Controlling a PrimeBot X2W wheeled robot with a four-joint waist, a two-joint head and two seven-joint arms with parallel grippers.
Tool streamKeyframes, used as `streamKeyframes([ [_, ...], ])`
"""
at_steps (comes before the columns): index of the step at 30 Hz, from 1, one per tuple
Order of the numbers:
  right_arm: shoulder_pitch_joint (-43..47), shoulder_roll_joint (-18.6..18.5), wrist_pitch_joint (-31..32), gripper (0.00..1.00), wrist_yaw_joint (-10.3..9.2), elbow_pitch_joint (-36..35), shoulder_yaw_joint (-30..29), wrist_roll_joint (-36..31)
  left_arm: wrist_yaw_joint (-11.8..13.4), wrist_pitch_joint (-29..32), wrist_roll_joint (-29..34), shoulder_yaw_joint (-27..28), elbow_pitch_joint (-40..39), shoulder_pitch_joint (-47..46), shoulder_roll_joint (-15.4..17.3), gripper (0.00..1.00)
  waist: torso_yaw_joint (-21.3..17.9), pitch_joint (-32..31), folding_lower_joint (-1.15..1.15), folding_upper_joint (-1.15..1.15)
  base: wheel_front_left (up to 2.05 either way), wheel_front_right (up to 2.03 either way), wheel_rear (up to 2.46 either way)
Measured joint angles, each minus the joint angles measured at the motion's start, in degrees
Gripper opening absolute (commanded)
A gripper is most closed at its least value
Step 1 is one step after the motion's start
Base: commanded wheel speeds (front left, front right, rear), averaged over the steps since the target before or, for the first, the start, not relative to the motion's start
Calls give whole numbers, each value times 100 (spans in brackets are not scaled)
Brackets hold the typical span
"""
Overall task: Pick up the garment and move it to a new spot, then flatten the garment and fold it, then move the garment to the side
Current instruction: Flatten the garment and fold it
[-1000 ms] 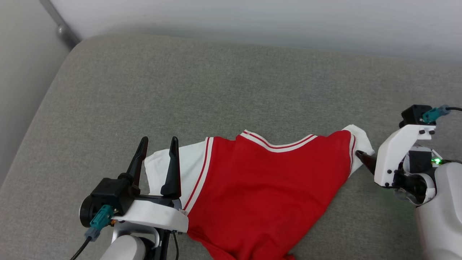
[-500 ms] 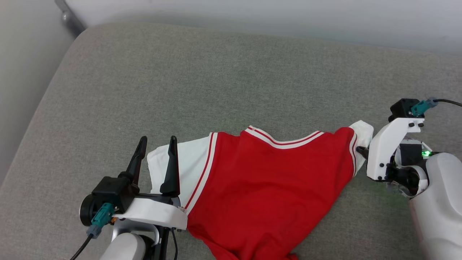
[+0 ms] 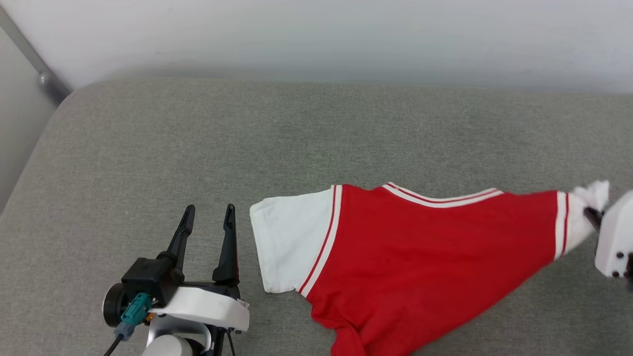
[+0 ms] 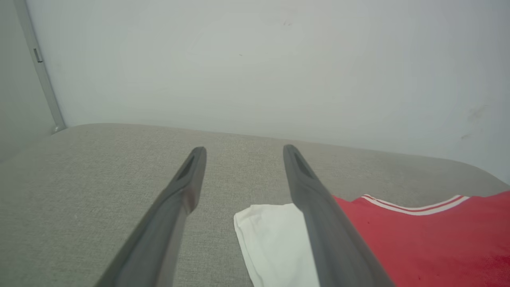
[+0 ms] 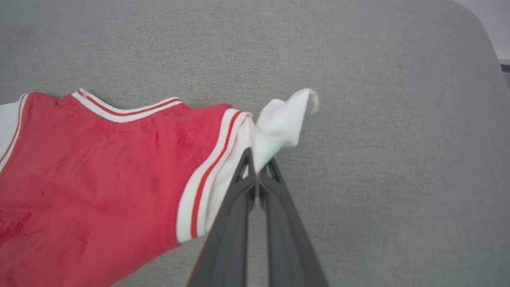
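Since a second ago our right hand (image 3: 591, 216) has clenched on the red jersey (image 3: 420, 247) by its right-side sleeve (image 3: 576, 225) and drawn it rightward, off our left hand (image 3: 209, 211), which stays spread and empty. Open grey cushion (image 3: 198, 138) runs up to the wall (image 3: 316, 34). Left wrist: the left-side sleeve (image 4: 275, 235) lies flat, partly behind one finger. Right wrist: our shut fingers (image 5: 235, 207) pinch the bunched sleeve, with bare cushion on its far side.
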Motion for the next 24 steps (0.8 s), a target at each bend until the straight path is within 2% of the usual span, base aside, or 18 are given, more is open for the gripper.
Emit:
streamKeyframes([
  [4,836,428,226,0,-1,-236,-778,-153,15,59,1,-31,-57,9,21,100,-59,55,0,0,0,0,0],
  [6,1090,682,120,0,0,-114,-1063,-304,18,79,0,-29,-68,8,34,100,-71,117,0,0,0,0,0],
  [8,1198,924,-267,0,0,57,-1315,-386,37,103,0,-26,-71,8,64,100,-86,172,0,0,0,0,0],
  [9,1205,1018,-491,18,0,187,-1376,-419,43,124,0,-26,-77,8,78,100,-94,198,0,0,0,0,0],
  [10,1209,1103,-678,56,0,310,-1417,-439,43,134,0,-24,-73,9,97,100,-105,215,0,0,0,0,0],
  [11,1212,1172,-850,100,0,397,-1429,-442,44,137,-1,-15,-66,9,119,100,-121,220,0,0,0,0,0],
  [14,1213,1236,-1500,100,0,424,-1415,-463,66,165,-10,25,-54,34,187,100,-176,179,0,0,0,0,0],
  [19,1299,1280,-2721,100,0,67,-1346,-670,103,252,-54,112,-45,167,323,100,-280,8,0,0,0,0,0],
  [24,1491,1255,-3734,100,0,-328,-996,-917,170,385,-101,155,-55,282,433,100,-367,-244,0,0,0,0,0],
])
